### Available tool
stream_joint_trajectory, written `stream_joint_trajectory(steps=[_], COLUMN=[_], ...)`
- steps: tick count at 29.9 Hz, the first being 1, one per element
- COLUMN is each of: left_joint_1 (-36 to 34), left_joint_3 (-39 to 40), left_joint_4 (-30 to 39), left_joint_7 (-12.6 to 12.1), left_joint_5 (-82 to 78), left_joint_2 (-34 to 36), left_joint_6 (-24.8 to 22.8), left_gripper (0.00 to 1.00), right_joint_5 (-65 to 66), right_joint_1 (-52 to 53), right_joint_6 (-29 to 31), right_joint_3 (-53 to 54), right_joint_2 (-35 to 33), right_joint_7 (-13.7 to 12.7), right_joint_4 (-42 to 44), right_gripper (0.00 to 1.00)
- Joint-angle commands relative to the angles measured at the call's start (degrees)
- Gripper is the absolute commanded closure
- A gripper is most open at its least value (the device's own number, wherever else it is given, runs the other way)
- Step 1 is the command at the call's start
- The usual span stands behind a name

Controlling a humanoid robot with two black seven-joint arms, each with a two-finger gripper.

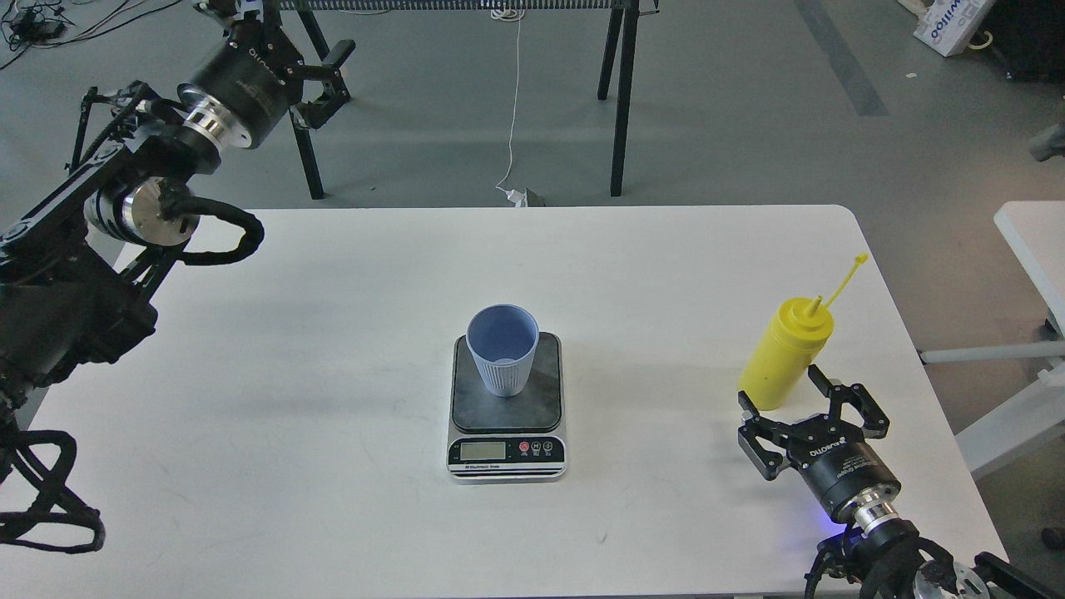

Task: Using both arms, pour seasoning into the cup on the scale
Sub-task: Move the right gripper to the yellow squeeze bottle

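The yellow seasoning bottle [786, 349] stands near the table's right edge, its thin tethered cap [861, 259] sticking up to the right. The pale blue ribbed cup [502, 348] stands upright on the scale [506, 452] at the table's middle. My right gripper [780, 388] is open at the bottle's base, with one finger on each side of it; whether the fingers touch the bottle I cannot tell. My left gripper [331, 76] is open and empty, raised high at the far left, beyond the table's back edge.
The white table [333, 349] ends close to the right of the bottle. A black stand's legs [620, 100] and a white cable [512, 108] are on the floor behind. Another white table's corner [1032, 241] is at the far right.
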State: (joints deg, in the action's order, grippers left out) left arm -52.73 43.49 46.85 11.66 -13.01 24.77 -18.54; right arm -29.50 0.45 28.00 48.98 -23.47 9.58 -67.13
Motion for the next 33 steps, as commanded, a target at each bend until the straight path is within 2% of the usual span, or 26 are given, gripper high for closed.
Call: stream_joint_trajectory(steps=[1, 25, 33], left_joint_1=[0.0, 0.0, 0.0], left_joint_3=[0.0, 0.0, 0.0], left_joint_4=[0.0, 0.0, 0.0], left_joint_7=[0.0, 0.1, 0.0], left_joint_5=[0.0, 0.0, 0.0], left_joint_2=[-0.1, 0.3, 0.3], left_joint_6=[0.1, 0.0, 0.0], left_gripper=[0.0, 0.0, 0.0], right_joint_5=[0.1, 0.0, 0.1], right_joint_1=[1.1, 0.2, 4.1], right_joint_6=[0.0, 0.0, 0.0], right_joint_3=[0.2, 3.1, 3.1], right_joint_2=[0.4, -0.4, -0.2], right_joint_7=[0.1, 0.0, -0.1], right_joint_4=[0.8, 1.7, 5.8], right_gripper=[0.05, 0.05, 0.06])
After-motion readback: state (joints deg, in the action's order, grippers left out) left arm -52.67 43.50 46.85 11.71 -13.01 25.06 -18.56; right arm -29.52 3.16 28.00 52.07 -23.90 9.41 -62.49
